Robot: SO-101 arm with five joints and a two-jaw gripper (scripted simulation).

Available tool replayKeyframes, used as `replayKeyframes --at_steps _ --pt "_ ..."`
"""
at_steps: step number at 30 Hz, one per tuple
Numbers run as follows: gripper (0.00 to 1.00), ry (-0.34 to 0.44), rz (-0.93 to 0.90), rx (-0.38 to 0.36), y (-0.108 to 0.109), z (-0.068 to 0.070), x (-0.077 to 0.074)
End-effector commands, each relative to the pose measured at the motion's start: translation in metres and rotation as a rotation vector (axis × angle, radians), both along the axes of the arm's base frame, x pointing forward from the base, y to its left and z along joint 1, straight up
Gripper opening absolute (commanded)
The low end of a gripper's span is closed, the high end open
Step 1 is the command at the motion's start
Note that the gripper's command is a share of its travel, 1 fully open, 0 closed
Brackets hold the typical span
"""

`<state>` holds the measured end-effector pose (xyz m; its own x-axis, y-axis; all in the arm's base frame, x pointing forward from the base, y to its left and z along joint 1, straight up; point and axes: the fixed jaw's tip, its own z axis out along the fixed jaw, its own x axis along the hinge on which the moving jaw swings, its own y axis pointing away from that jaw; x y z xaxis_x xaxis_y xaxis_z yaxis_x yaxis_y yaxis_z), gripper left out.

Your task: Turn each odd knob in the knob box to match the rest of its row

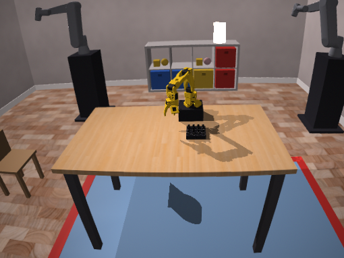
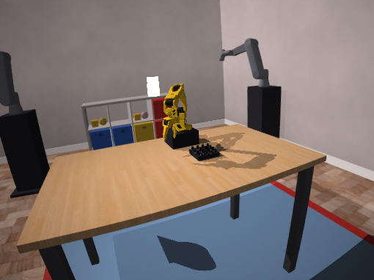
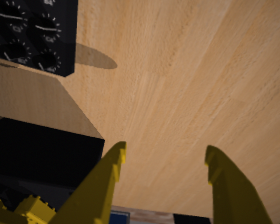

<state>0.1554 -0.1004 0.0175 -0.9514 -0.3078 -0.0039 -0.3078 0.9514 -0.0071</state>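
Grey arm on a black pedestal (image 1: 88,84) stands far left behind the wooden desk (image 1: 135,151); a small wooden chair (image 1: 15,161) sits at the left edge of the floor. Yellow SO-101 arm (image 1: 183,84) is folded over on its black base block (image 1: 197,115) near the desk's far edge, with its head swung to the left of the base. Gripper (image 1: 167,110) hangs above bare desk wood, jaws released part-way and holding nothing; wrist view shows the two yellow fingers apart over plain wood grain. Knob box (image 1: 196,132) lies flat on the desk just in front of the base block, well apart from the jaws; in the wrist view only its corner (image 3: 40,35) shows at upper left, with a few knobs whose marks are too blurred to read. Shelf unit (image 1: 147,67) with coloured bins stands behind. Second grey arm (image 1: 324,19) far right.
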Motion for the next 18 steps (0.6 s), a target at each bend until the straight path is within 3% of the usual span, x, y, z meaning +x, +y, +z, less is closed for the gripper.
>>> replayKeyframes --at_steps 1,10,18 --pt "0.32 0.009 -0.201 0.008 -0.007 0.002 -0.002" --pt "0.35 0.008 -0.585 0.009 -0.022 0.007 -0.007" --pt "0.37 0.007 -0.786 0.009 -0.03 0.009 -0.011"
